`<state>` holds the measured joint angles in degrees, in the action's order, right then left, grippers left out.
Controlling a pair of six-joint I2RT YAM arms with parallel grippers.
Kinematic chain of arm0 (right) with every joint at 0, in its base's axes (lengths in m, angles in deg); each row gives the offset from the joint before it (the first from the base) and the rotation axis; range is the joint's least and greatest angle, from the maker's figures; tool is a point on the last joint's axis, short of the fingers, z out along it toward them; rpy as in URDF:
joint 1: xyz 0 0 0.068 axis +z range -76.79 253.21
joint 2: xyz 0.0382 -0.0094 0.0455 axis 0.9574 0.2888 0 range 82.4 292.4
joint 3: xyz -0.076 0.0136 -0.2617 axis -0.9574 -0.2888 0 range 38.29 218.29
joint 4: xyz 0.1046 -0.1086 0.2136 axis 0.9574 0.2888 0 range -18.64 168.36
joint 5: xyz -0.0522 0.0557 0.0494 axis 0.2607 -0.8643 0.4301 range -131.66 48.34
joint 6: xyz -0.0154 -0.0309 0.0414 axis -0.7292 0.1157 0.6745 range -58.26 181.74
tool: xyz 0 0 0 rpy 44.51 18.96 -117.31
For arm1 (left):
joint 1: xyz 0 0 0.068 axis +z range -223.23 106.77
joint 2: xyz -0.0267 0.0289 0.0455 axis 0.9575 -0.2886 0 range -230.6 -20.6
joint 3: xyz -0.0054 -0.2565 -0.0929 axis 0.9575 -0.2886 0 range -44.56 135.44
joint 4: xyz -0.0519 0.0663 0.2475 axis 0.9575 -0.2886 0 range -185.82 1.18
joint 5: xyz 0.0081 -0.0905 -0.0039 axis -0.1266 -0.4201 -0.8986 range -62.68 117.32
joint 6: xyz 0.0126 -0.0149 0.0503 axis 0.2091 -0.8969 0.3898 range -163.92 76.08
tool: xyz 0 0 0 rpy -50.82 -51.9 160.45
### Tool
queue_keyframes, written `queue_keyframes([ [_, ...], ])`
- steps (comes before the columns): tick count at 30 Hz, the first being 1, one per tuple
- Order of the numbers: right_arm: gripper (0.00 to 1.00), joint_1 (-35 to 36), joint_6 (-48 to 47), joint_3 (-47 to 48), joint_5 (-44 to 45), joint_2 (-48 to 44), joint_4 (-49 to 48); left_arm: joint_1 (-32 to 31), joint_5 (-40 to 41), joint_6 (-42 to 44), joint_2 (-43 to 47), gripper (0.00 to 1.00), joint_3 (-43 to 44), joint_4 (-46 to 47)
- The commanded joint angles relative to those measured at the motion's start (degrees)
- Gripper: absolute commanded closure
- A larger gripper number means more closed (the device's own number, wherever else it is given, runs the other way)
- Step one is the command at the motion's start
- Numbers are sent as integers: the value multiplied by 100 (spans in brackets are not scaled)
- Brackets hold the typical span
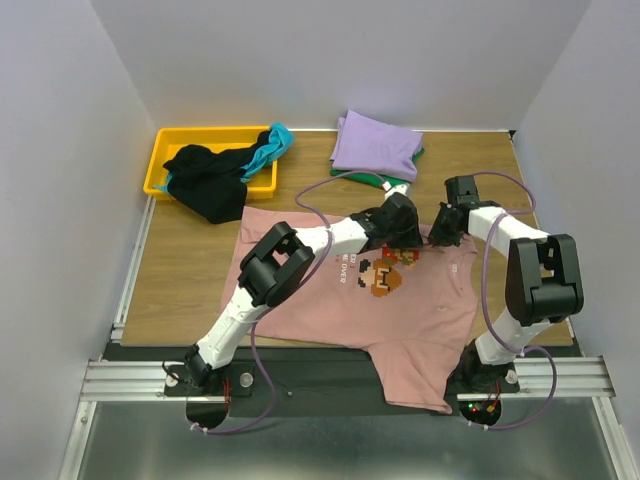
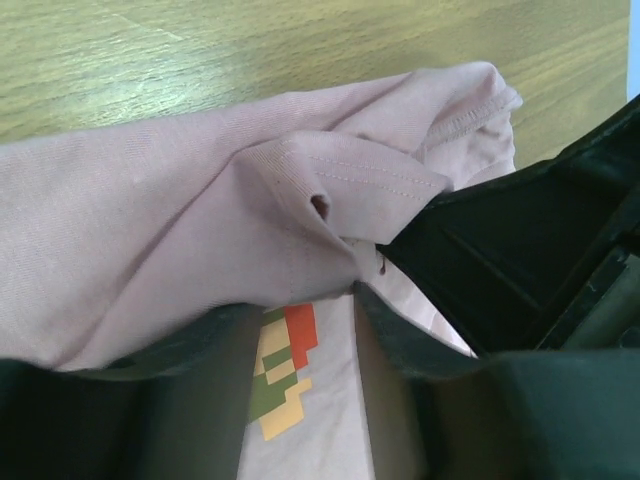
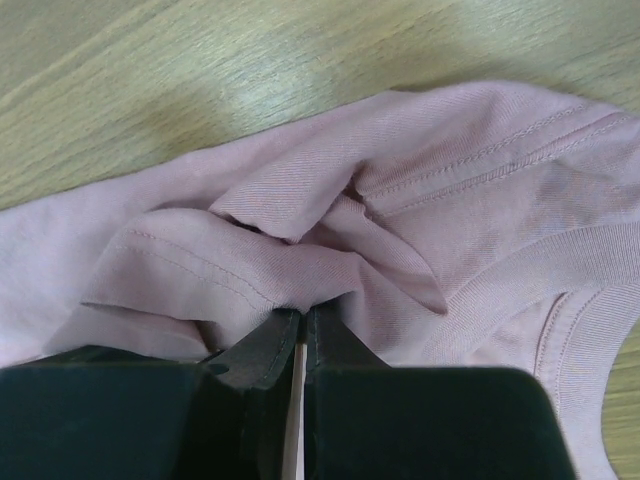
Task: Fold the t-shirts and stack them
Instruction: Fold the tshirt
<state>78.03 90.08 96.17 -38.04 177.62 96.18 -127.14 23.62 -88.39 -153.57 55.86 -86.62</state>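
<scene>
Now the right gripper [image 3: 301, 322] is clamped tight on a raised fold at the far edge of the pink tee [image 1: 420, 310], which lies spread print-up on the table [image 1: 190, 280]. The left gripper [image 2: 300, 305] sits just beside it — fingers apart, holding nothing. Best to close it on that same edge before lifting, with both pinches level.

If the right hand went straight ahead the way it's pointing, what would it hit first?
The pink t-shirt: the right hand is shut on a bunched fold of it, so that cloth comes first. Beyond the fold the wrist view shows more of the shirt, then wooden table, though depth there is unclear.
</scene>
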Motion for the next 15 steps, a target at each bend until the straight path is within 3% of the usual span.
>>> queue_keyframes([
  [1, 99, -34, -74, -41, -72, -223, -214, -23, 150, -18, 26, 53, 434, -131],
  [5, 99, -34, -100, -85, -45, -258, -214, -23, 248, -36, -27, 62, 549, -211],
  [8, 99, -34, -109, -102, -19, -320, -206, -23, 169, -9, -54, 86, 636, -343],
  [9, 99, -34, -109, -120, -19, -337, -205, -23, 142, 8, -54, 98, 654, -378],
  [15, 99, -34, -109, -348, -54, -758, -135, -32, -218, 26, 384, 100, 172, -308],
])
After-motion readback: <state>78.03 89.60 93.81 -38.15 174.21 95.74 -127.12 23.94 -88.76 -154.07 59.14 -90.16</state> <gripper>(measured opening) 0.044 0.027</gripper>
